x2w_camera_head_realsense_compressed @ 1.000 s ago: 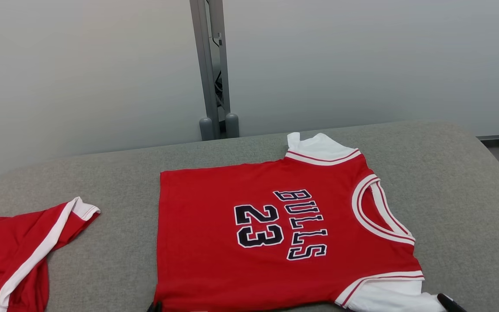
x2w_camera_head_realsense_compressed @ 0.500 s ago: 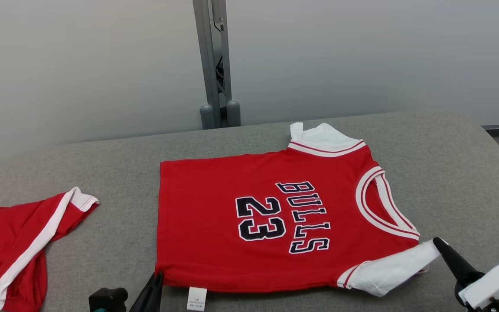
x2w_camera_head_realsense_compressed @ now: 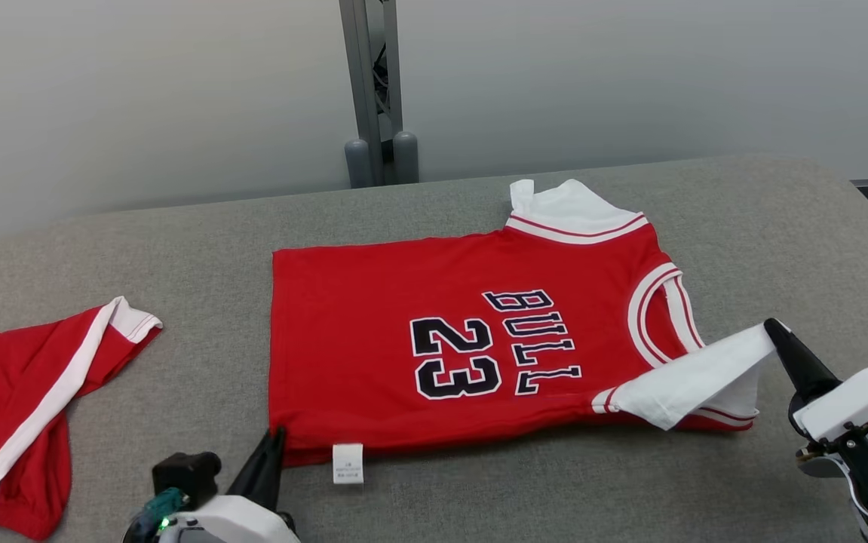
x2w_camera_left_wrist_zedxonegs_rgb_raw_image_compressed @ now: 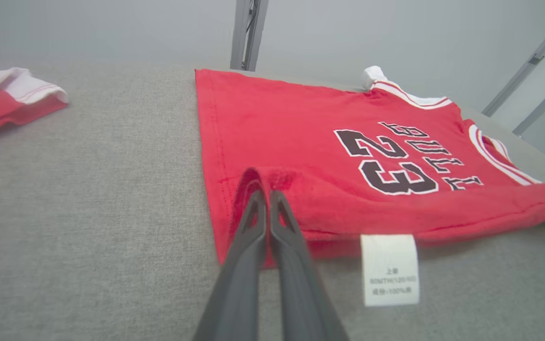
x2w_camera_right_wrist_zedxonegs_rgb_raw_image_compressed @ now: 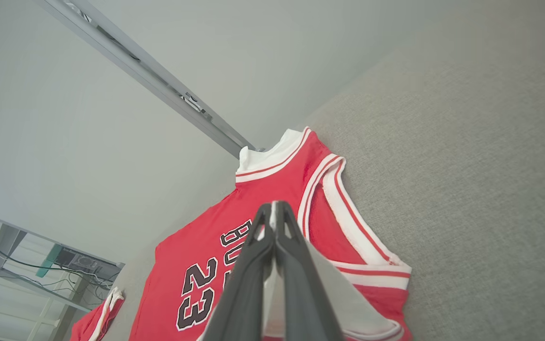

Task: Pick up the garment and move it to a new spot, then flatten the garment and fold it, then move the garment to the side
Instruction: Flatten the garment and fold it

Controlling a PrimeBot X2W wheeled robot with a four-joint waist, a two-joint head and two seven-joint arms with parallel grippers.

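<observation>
A red jersey garment (x2w_camera_head_realsense_compressed: pixel 434 332) with "BULLS 23" lies spread on the grey padded table (x2w_camera_head_realsense_compressed: pixel 200 249), its near edge lifted and rolling toward the far side. My left gripper (x2w_camera_head_realsense_compressed: pixel 275 437) is shut on the near-left hem corner, seen pinched between the fingers in the left wrist view (x2w_camera_left_wrist_zedxonegs_rgb_raw_image_compressed: pixel 263 194). My right gripper (x2w_camera_head_realsense_compressed: pixel 773 329) is shut on the white near sleeve (x2w_camera_head_realsense_compressed: pixel 686 373), raised and drawn over the red body. In the right wrist view the garment (x2w_camera_right_wrist_zedxonegs_rgb_raw_image_compressed: pixel 253 237) stretches away past the shut gripper (x2w_camera_right_wrist_zedxonegs_rgb_raw_image_compressed: pixel 274 206). A white care label (x2w_camera_head_realsense_compressed: pixel 348 461) hangs from the near hem.
Red shorts with a white stripe (x2w_camera_head_realsense_compressed: pixel 26 400) lie crumpled at the table's left edge. A grey metal post (x2w_camera_head_realsense_compressed: pixel 373 83) stands behind the table against a pale wall. Bare padding stretches to the right of the jersey (x2w_camera_head_realsense_compressed: pixel 803 241).
The camera has tilted down. Both grippers have lifted the near edge and carried it toward the far side; the rolled red cloth now covers part of the lettering.
</observation>
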